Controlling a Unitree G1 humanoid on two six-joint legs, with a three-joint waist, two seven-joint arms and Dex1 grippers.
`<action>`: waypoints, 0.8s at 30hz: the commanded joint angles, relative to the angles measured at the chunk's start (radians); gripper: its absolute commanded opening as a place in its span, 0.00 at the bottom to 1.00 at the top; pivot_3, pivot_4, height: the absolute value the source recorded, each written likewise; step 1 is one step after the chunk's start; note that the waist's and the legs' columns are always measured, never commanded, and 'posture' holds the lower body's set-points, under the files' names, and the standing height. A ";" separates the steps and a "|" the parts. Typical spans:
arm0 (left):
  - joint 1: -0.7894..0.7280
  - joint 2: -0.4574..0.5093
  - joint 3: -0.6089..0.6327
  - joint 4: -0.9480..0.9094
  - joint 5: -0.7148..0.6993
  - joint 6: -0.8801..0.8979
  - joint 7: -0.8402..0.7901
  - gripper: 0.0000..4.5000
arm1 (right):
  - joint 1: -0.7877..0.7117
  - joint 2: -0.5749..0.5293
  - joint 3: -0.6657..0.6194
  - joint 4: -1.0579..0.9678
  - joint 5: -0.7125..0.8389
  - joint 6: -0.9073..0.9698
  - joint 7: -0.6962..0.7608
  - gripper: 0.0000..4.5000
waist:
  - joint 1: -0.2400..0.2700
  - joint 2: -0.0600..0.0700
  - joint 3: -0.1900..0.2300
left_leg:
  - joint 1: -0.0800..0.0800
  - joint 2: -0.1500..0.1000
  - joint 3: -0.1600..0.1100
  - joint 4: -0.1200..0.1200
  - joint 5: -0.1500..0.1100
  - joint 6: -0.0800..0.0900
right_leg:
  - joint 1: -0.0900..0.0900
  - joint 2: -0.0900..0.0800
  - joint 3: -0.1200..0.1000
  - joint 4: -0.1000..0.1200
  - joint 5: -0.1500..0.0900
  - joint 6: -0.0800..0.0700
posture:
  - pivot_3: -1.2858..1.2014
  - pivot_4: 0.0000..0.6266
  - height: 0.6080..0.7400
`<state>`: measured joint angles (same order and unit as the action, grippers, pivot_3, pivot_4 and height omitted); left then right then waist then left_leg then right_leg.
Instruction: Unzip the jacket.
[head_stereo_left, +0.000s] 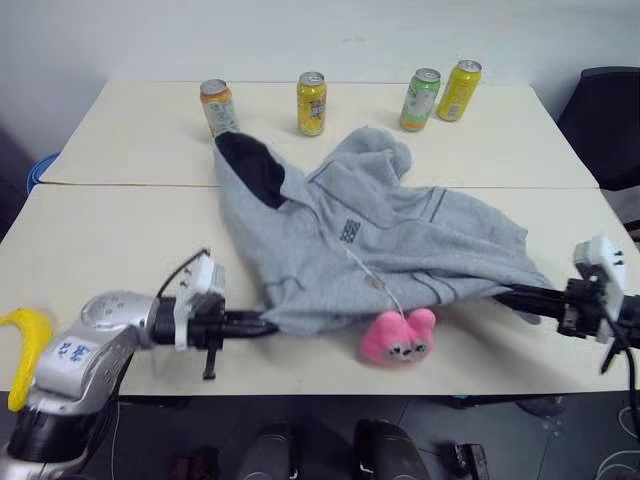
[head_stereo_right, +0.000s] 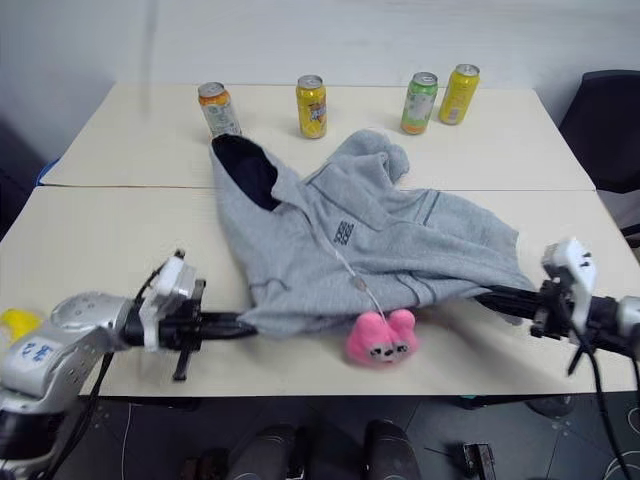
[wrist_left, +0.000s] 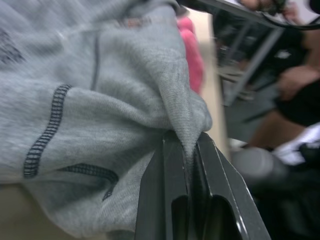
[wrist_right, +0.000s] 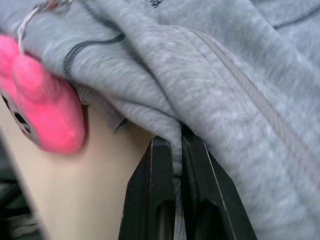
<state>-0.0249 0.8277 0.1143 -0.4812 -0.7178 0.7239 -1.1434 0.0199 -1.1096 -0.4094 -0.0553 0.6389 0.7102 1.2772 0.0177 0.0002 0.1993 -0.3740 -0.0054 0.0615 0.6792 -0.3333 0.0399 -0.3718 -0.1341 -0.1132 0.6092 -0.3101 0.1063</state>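
Note:
The light-grey jacket (head_stereo_left: 380, 230) lies crumpled across the table (head_stereo_left: 110, 250), its navy-lined hood (head_stereo_left: 252, 168) toward the far left. A thin silver zipper line (head_stereo_left: 365, 265) runs down its front to a pink plush toy (head_stereo_left: 398, 337) at the table's front edge. My left gripper (head_stereo_left: 265, 322) is shut on a fold of the jacket's hem at the near left corner; in the left wrist view the fabric is pinched between the black fingers (wrist_left: 165, 190). My right gripper (head_stereo_left: 505, 293) is shut on the hem at the right side, and grey cloth is clamped between its fingers (wrist_right: 152, 185).
Several drink cans stand along the table's far side: orange (head_stereo_left: 217, 107), yellow (head_stereo_left: 312, 103), green (head_stereo_left: 421, 99), yellow (head_stereo_left: 459, 90). A black chair (head_stereo_left: 610, 120) is at the far right. A yellow object (head_stereo_left: 25, 345) sits by my left arm. A seated person (wrist_left: 295, 85) is at the table's near side.

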 joint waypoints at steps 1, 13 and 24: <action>0.107 0.023 0.033 -0.137 -0.100 0.065 0.016 0.00 | 0.036 -0.075 -0.069 0.061 0.018 0.058 0.085 0.00 | 0.001 0.000 0.000 | 0.000 0.000 0.000 0.000 0.000 0.000 | 0.000 0.000 0.000 -0.001 0.000 0.000 | 0.52 0.24 1.00; 0.257 0.057 0.109 -0.204 -0.219 0.145 0.132 0.37 | 0.204 -0.027 -0.155 0.007 -0.034 0.000 0.080 0.26 | 0.009 0.004 -0.001 | 0.000 0.000 -0.001 0.000 -0.003 -0.001 | 0.000 -0.001 0.000 -0.001 -0.001 -0.002 | 0.52 0.24 1.00; 0.070 0.237 0.194 0.135 0.029 -0.140 -0.062 0.88 | 0.038 -0.027 -0.311 0.134 0.099 0.211 -0.001 1.00 | 0.000 0.008 0.000 | 0.001 0.000 0.001 0.000 -0.003 -0.002 | -0.002 0.001 0.001 0.000 -0.001 -0.002 | 0.52 0.24 1.00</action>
<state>0.0511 1.0535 0.3291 -0.3762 -0.7736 0.6823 -1.1652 0.0763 -1.1270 -0.7125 0.0848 0.7149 0.9171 1.2932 0.0177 0.0082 0.1995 -0.3731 -0.0049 0.0635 0.6784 -0.3365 0.0374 -0.3747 -0.1336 -0.1122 0.6097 -0.3115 0.1038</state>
